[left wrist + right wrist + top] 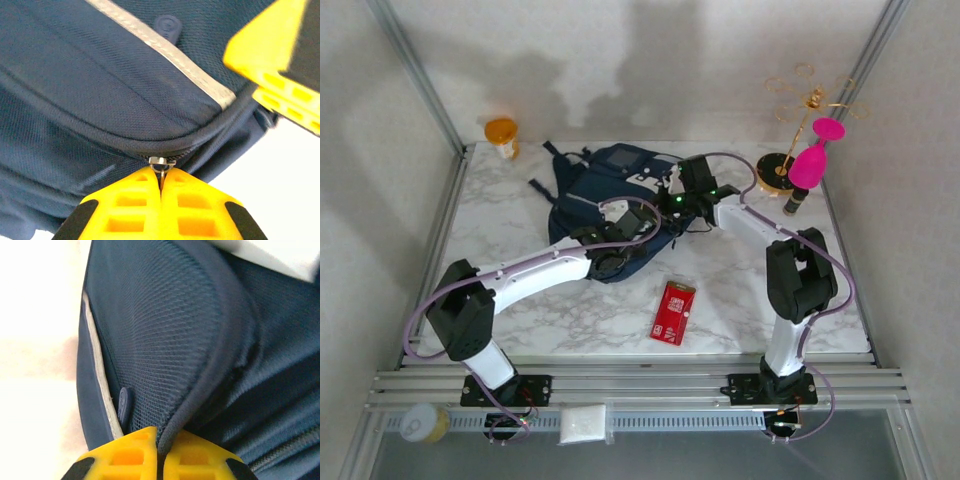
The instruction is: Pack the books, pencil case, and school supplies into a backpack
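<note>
left gripper (161,176) pinched tight, right gripper (157,441) (too)

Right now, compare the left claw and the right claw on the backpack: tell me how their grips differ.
The left claw pinches the small metal zipper pull; the right claw pinches a thick fabric fold of the backpack. In the top view, the left claw sits nearer the arm bases and the right claw farther back. Shared: both are yellow, shut, and gripping the same backpack.
</note>
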Motion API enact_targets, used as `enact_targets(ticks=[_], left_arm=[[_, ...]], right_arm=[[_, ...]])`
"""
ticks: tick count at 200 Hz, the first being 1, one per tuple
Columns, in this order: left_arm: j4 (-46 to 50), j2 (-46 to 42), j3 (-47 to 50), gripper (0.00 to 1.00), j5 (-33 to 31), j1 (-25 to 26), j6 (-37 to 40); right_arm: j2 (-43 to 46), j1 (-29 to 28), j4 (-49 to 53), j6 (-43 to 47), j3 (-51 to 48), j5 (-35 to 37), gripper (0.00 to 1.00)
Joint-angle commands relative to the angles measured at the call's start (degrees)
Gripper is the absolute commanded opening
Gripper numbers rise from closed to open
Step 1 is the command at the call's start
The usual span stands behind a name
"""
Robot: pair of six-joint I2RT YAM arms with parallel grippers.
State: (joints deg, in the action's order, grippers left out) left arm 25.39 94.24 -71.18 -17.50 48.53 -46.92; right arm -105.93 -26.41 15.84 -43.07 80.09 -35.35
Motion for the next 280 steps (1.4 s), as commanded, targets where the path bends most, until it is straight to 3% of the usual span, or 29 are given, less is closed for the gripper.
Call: enact_targets(ticks=[1, 17, 60, 77, 101, 131, 171, 197, 280], left_arm=[[6.0, 0.6, -3.4, 0.00, 2.3, 2.4, 0.4], [9.7, 1.0, -4.6, 0.00, -1.1, 0.0, 1.4], [5.7, -2.5, 2.4, 0.00, 3.0, -7.8, 9.7], [1.2, -3.6, 4.9, 0.00, 4.3, -8.2, 15.6], [-3.7, -3.6, 5.6, 0.00, 9.3, -8.6, 16.0], [-6.5, -2.7, 5.6, 0.00, 10.9, -8.6, 14.7], [-9.2, -3.8, 6.9, 0.00, 12.4, -8.6, 15.1], [-9.7, -4.2, 7.6, 0.00, 13.0, -8.6, 15.7], [-12.7, -4.0, 7.6, 0.00, 14.8, -8.6, 14.3]], right_arm=[[-0.1, 6.0, 0.0, 7.0, 4.6, -1.9, 0.00], [0.3, 7.8, 3.0, 8.8, 6.6, -2.3, 0.00], [-1.1, 10.5, 7.8, 12.5, 9.4, -1.5, 0.00], [-1.7, 10.5, 8.8, 12.2, 10.5, 1.8, 0.00], [1.3, 8.5, 5.4, 7.6, 6.5, 3.4, 0.23], [9.7, 4.1, -3.1, -0.7, -6.9, 5.6, 0.46], [14.1, -1.3, -12.0, -11.4, -17.6, 7.9, 0.57], [13.0, -4.5, -15.9, -16.1, -17.5, 9.6, 0.57], [15.5, -8.7, -24.2, -22.9, -17.8, 19.0, 0.45]])
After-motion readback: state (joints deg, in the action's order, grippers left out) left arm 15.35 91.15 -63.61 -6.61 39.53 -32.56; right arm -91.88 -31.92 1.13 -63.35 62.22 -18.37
